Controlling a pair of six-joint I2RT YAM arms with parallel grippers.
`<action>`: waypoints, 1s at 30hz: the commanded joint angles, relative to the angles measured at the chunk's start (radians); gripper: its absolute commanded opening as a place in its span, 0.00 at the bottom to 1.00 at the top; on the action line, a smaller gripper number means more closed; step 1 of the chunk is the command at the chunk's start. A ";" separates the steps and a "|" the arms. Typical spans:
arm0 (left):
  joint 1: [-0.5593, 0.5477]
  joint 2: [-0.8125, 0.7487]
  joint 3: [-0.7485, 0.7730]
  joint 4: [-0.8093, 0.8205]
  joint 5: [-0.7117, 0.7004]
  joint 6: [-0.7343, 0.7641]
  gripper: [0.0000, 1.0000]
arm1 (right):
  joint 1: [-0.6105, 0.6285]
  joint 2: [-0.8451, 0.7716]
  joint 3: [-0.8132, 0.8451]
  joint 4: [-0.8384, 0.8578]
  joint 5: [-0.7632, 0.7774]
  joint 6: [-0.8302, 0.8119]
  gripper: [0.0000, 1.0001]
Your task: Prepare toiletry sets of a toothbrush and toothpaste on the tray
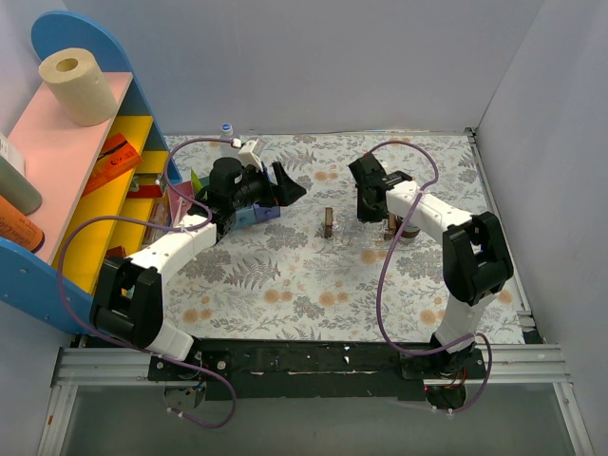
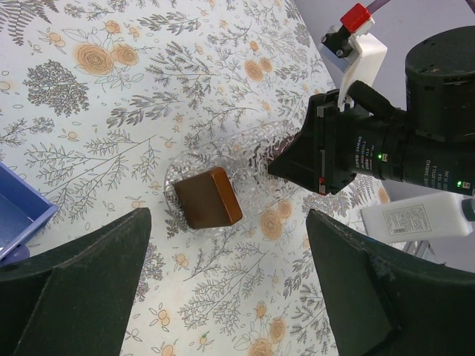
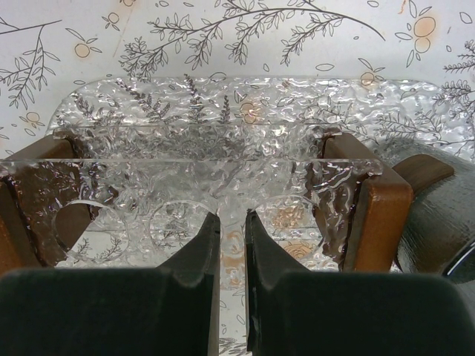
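Floral tabletop [image 1: 285, 285] runs out from the arm bases, and over it the left gripper [image 2: 226, 289] hangs with its claw spread wide and empty, just beside a blue compartment box [image 2: 18, 215]. Across from it the right gripper [image 3: 232, 219] has its claw drawn almost together, nothing visibly pinched, just above the clear tray [image 3: 223, 111] with brown wooden ends [image 3: 382, 215], lying mid-table. Farther back on the left stands a colourful shelf [image 1: 66, 142] bearing a paper roll [image 1: 76, 87].
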 commanded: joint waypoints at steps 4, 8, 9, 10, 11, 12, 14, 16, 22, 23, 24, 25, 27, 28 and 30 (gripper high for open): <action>-0.002 -0.024 -0.004 0.001 0.008 0.009 0.86 | -0.010 0.027 0.041 -0.017 0.033 -0.022 0.01; -0.003 -0.024 -0.002 0.001 0.008 0.008 0.86 | -0.011 0.033 0.044 -0.020 0.033 -0.026 0.01; -0.003 -0.023 -0.002 0.001 0.008 0.008 0.86 | -0.013 0.035 0.042 -0.021 0.033 -0.030 0.01; -0.002 -0.023 -0.002 0.001 0.008 0.006 0.86 | -0.013 0.033 0.044 -0.023 0.033 -0.030 0.01; -0.003 -0.023 -0.002 0.001 0.010 0.008 0.86 | -0.014 0.033 0.042 -0.023 0.033 -0.031 0.01; -0.003 -0.023 -0.002 0.000 0.010 0.006 0.86 | -0.014 0.035 0.042 -0.025 0.033 -0.031 0.01; -0.003 -0.023 -0.002 0.001 0.010 0.008 0.86 | -0.016 0.033 0.041 -0.026 0.035 -0.031 0.01; -0.003 -0.023 -0.002 0.001 0.010 0.006 0.86 | -0.016 0.032 0.039 -0.028 0.035 -0.031 0.01; -0.002 -0.021 -0.002 0.001 0.013 0.005 0.86 | -0.017 0.030 0.033 -0.031 0.032 -0.031 0.01; -0.003 -0.021 -0.002 0.001 0.013 0.005 0.86 | -0.019 0.030 0.035 -0.031 0.030 -0.033 0.01; -0.002 -0.020 -0.002 0.001 0.014 0.005 0.86 | -0.019 0.030 0.033 -0.031 0.027 -0.031 0.02; -0.002 -0.021 -0.002 0.001 0.014 0.005 0.86 | -0.021 0.032 0.033 -0.031 0.026 -0.034 0.03; -0.003 -0.021 -0.002 0.001 0.013 0.003 0.86 | -0.019 0.032 0.033 -0.031 0.021 -0.036 0.06; -0.003 -0.021 -0.002 0.001 0.014 0.003 0.86 | -0.021 0.032 0.035 -0.031 0.018 -0.037 0.07; -0.003 -0.021 -0.002 0.001 0.014 0.003 0.86 | -0.022 0.033 0.035 -0.032 0.012 -0.039 0.11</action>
